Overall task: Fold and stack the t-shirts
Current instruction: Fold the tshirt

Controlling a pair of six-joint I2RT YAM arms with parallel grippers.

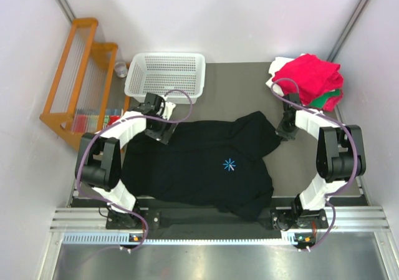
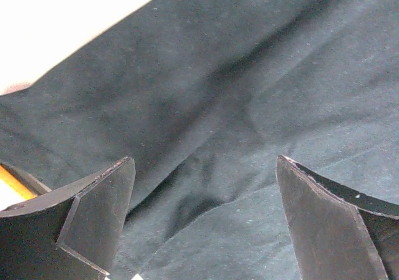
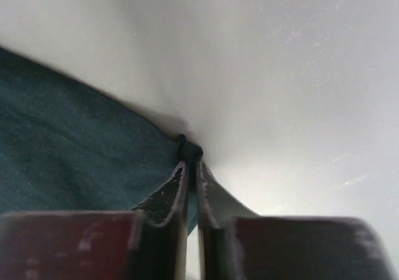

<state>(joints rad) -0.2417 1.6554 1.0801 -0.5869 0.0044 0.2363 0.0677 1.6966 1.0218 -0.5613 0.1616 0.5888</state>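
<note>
Black shirt (image 1: 206,168) lies spread on the near-middle tabletop (image 1: 240,86), starburst mark up. Left jaws wide apart, low over cloth at a hem corner. Right jaws together, clamped on the shirt's right sleeve edge. Farther back: basket (image 1: 138,74) far left; red shirt (image 1: 308,74) stacked on green shirt (image 1: 330,99) and white shirt (image 1: 278,65), far right corner.

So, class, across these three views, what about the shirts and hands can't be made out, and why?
Top view: the left arm covers the black t-shirt's left edge.
Top view: the red shirt hides most of the green shirt and white shirt; stack count unclear.
Right wrist view: blurred; the right hand pinches black cloth, which part unclear.
Left wrist view: the open left hand frames only cloth; contact unclear.
</note>
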